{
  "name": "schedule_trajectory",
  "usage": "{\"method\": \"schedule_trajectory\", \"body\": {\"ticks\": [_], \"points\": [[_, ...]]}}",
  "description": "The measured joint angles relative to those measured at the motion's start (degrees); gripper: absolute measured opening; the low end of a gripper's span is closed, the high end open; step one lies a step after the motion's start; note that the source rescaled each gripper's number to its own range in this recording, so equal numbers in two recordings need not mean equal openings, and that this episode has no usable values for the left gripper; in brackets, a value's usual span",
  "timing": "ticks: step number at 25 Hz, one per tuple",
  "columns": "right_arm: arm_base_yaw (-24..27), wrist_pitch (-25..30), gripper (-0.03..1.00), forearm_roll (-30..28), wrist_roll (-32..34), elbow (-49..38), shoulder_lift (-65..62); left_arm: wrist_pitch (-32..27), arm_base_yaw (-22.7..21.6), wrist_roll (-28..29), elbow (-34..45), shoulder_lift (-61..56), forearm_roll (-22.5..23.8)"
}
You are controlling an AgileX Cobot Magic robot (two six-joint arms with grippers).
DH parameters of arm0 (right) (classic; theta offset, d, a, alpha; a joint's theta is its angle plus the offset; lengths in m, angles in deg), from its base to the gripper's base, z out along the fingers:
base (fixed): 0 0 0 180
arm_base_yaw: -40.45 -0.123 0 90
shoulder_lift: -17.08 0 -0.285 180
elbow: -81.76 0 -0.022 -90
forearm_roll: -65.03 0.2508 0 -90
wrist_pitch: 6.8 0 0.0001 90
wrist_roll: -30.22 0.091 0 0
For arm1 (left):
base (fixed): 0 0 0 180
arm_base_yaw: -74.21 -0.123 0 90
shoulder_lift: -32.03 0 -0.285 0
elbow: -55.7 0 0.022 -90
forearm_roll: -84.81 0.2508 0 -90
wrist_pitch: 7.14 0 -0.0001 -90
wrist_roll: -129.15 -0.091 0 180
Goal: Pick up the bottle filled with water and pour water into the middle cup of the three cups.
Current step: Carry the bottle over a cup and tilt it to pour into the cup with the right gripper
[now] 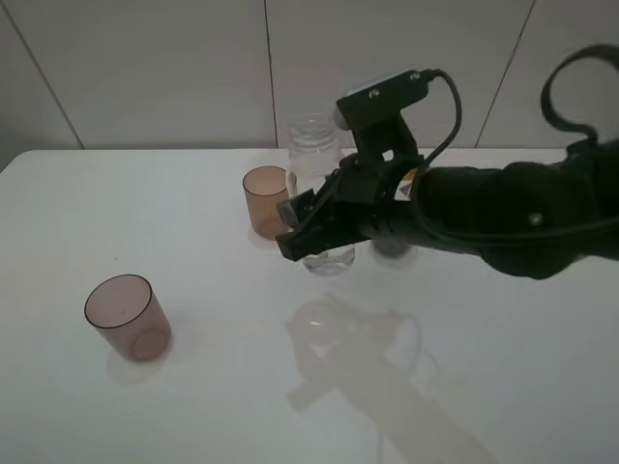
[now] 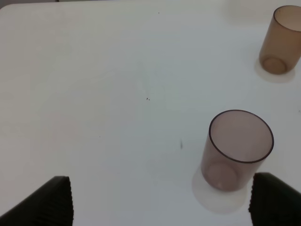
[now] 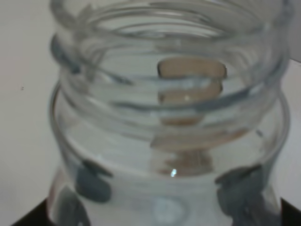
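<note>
The small clear colourless plastic bottle (image 1: pixel 312 155) (image 3: pixel 169 141), uncapped and with a wide threaded neck, is held upright, and water shows in its lower part. Its base is clear of the white glossy table (image 1: pixel 484 387). The right gripper (image 1: pixel 298 228) reaches across from the bottle's right, and its black jaws are closed against either side of the bottle's lower body. In the right wrist view the dark fingers (image 3: pixel 28 219) show only at the corners under the bottle's shoulders.

Just beside the bottle, to its left and slightly behind, stands the middle cup (image 1: pixel 265 201) (image 2: pixel 281 40), a translucent amber plastic tumbler. It is upright and apart from the bottle. On the bottle's right a smoky grey tumbler (image 1: pixel 392 247) is mostly hidden by the black arm, with only its base showing. Well apart from the bottle, to its front left, a mauve-brown translucent tumbler (image 1: pixel 128 317) (image 2: pixel 237 150) stands upright.

The left gripper (image 2: pixel 160 207) hovers near that mauve-brown tumbler with its ribbed fingers (image 2: pixel 59 202) spread wide and nothing between them.
</note>
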Motion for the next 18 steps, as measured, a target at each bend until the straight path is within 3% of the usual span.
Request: {"method": "schedule_trajectory", "body": {"ticks": [3, 7, 13, 18], "points": [[3.9, 9.9, 0.04, -3.9, -1.9, 5.0, -1.3, 0.0, 0.0, 0.0, 0.0, 0.0, 0.0], [8.6, 19.3, 0.04, -14.0, -2.3, 11.9, -1.2, 0.0, 0.0, 0.0, 0.0, 0.0, 0.0], [13.5, 19.5, 0.04, -27.2, -2.3, 19.4, 3.5, 0.0, 0.0, 0.0, 0.0, 0.0, 0.0], [15.1, 17.6, 0.04, -32.0, -2.2, 23.2, 10.5, 0.0, 0.0, 0.0, 0.0, 0.0, 0.0]]}}
